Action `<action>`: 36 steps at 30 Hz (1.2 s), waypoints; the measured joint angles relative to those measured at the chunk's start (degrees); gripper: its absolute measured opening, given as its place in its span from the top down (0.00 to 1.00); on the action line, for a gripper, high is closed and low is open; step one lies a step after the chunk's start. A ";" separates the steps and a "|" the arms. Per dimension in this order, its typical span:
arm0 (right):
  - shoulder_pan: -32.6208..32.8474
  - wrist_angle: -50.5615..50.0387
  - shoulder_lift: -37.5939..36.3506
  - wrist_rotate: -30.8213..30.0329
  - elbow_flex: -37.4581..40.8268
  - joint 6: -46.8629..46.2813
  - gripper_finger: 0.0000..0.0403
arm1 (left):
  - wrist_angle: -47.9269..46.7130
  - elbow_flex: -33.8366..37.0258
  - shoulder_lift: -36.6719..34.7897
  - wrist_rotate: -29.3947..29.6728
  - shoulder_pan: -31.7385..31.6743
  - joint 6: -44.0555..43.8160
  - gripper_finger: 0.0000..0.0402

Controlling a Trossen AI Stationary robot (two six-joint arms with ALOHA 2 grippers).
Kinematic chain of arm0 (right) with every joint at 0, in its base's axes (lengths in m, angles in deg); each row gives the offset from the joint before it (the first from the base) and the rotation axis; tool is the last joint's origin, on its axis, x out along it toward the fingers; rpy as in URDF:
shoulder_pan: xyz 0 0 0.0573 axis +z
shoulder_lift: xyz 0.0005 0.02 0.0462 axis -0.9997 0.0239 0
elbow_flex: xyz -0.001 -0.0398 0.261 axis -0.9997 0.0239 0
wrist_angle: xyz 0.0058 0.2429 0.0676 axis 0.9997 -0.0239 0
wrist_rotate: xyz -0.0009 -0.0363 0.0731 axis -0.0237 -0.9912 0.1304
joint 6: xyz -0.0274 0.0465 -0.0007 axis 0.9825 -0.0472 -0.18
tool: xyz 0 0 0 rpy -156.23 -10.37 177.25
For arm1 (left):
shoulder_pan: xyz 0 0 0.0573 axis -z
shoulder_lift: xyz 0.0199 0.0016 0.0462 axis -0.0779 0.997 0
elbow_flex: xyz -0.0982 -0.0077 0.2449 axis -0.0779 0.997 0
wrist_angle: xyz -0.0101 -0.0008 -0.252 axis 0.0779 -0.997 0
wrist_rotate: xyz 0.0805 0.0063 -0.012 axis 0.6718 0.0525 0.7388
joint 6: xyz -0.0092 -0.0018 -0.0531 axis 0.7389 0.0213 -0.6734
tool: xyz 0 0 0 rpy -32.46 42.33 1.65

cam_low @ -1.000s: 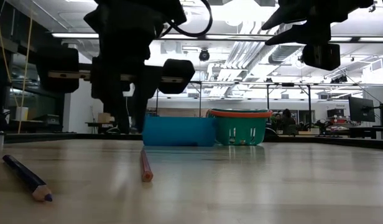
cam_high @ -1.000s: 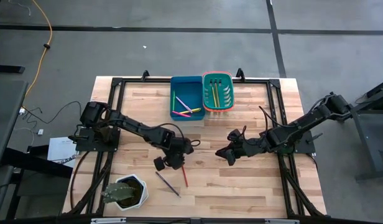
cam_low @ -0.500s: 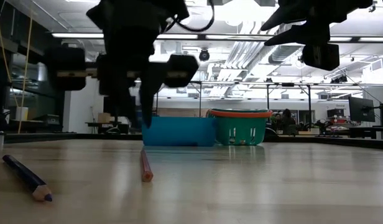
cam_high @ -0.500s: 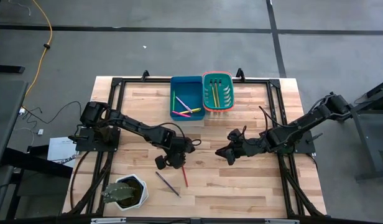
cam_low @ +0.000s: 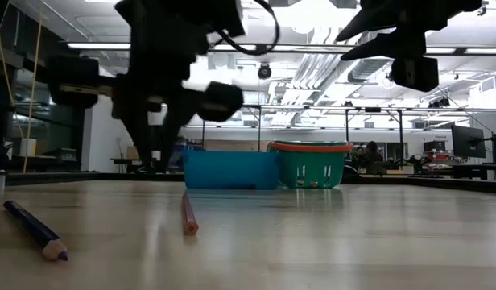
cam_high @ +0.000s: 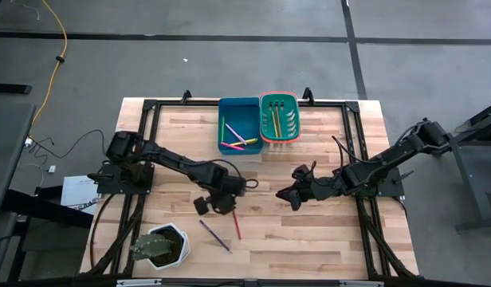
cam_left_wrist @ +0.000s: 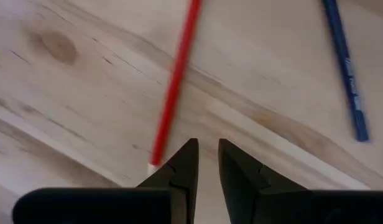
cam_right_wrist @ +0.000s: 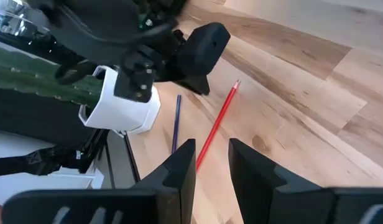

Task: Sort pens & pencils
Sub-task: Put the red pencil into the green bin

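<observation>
Now the left gripper (cam_high: pixel 216 206) is seen hanging just above the red pencil (cam_high: pixel 236 226), its fingers (cam_left_wrist: pixel 179 171) drawn narrow with only a slim gap between them and nothing held. In the left wrist view the red pencil (cam_left_wrist: pixel 175 84) lies flat on the wooden table (cam_high: pixel 309 239), one end just beside the fingertips, while the dark blue pencil (cam_left_wrist: pixel 345 65) is found well apart from it. From the low view both are shown lying loose on the wood, the red pencil (cam_low: pixel 188 214) pointing toward the camera and the dark blue pencil (cam_low: pixel 35 229) off to the side with its sharpened tip forward.

The right gripper (cam_high: pixel 287 195) is held off the table near the middle, fingers (cam_right_wrist: pixel 179 168) parted a little, empty.

Several sticks are already seen in the blue bin (cam_high: pixel 225 108) and the teal basket (cam_high: pixel 265 102) at the far edge.

The red pencil is judged light, stiff and thin, and likely to roll; a hold across the shaft near its middle is judged best, with the fingers set square to it. Faint printing is seen on the blue pencil's barrel, but it cannot be read.
</observation>
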 joint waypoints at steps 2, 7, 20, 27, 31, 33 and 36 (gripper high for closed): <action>-0.02 -0.03 0.03 -0.28 0.00 0.15 0.78 | -1.86 -1.78 2.03 0.15 0.00 -0.48 0.87; 0.00 -0.33 -0.03 -0.29 0.09 0.49 0.78 | -6.60 -6.24 5.00 1.30 0.49 0.06 0.87; 0.38 -1.32 -0.05 -0.07 0.07 0.17 0.78 | -9.32 -13.77 4.78 3.19 2.36 4.80 0.87; 0.38 -1.65 -0.09 0.23 0.04 0.21 0.78 | -10.63 -13.84 6.86 4.29 3.97 6.50 0.87; 0.38 -2.26 -0.11 0.74 0.00 -0.41 0.78 | -10.72 -13.70 7.30 4.75 4.58 6.41 0.87; 0.38 -2.51 -0.11 1.31 0.00 -0.45 0.78 | -9.36 -13.79 7.25 4.95 4.88 6.48 0.87; 0.38 -2.96 -0.11 1.52 0.00 -0.86 0.78 | -9.19 -14.01 7.25 5.78 4.83 6.95 0.87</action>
